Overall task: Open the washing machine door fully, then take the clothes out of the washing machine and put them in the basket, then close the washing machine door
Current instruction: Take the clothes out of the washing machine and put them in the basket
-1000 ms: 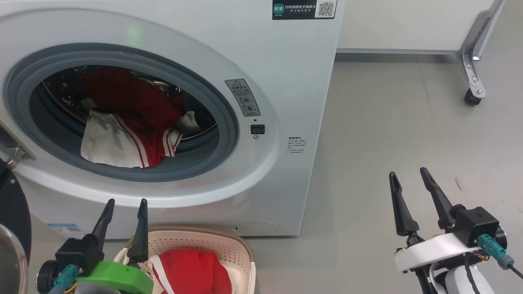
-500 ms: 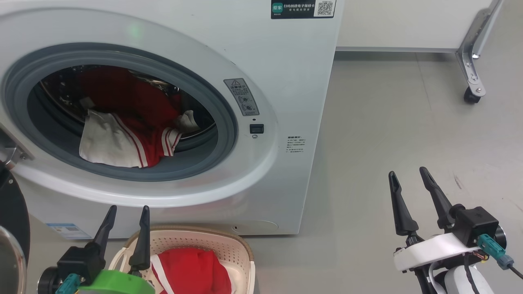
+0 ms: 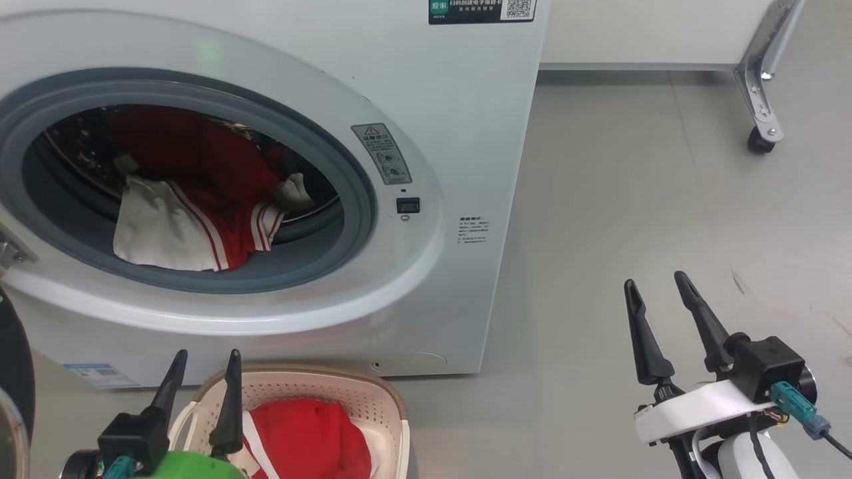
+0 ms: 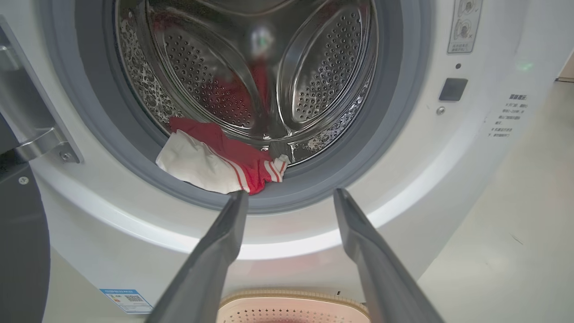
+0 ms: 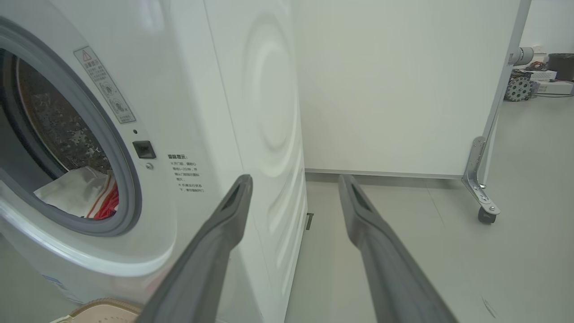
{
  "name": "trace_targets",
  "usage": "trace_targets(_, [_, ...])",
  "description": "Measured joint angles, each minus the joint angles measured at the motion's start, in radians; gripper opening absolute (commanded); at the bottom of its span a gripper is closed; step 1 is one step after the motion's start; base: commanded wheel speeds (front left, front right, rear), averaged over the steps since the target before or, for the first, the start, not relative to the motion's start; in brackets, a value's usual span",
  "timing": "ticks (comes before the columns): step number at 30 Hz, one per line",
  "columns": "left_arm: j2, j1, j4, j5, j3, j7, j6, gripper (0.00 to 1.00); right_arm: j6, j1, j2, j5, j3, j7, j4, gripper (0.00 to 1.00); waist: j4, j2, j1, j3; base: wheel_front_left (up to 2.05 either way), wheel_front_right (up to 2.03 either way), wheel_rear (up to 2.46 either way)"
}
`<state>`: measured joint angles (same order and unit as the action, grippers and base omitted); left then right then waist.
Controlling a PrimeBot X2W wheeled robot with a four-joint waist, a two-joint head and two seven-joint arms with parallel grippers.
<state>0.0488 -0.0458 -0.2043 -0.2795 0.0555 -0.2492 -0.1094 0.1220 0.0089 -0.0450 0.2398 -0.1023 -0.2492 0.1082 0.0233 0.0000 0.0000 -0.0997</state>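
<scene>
L gripper (image 3: pixel 206 356): spread, empty; basket (image 3: pixel 383 392) just below.
R gripper (image 3: pixel 654 281): spread, empty.
Clothes (image 3: pixel 173 226): inside washer (image 3: pixel 466 133), ahead of L gripper.

— Where does your head camera sit?
— High up, tilted down on the washing machine (image 3: pixel 452 133) front, with the basket (image 3: pixel 319 388) at the bottom edge.
— And your wrists?
— Your left wrist looks straight into the drum (image 4: pixel 314 67), close. Your right looks past the machine's right corner toward the wheeled cabinet (image 5: pixel 403 89). All three share the door opening and the clothes (image 3: pixel 166 226).
</scene>
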Motion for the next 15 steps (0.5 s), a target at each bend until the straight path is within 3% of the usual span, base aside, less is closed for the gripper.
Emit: trace_targets(15, [0.024,0.084,-0.035,0.021,-0.03,0.104,0.071,1.0,0.0,-0.029,0.0,0.005,-0.024,0.0,-0.022,1.0,-0.058,0.0,0.0,-0.101,0.0,0.0,0.0])
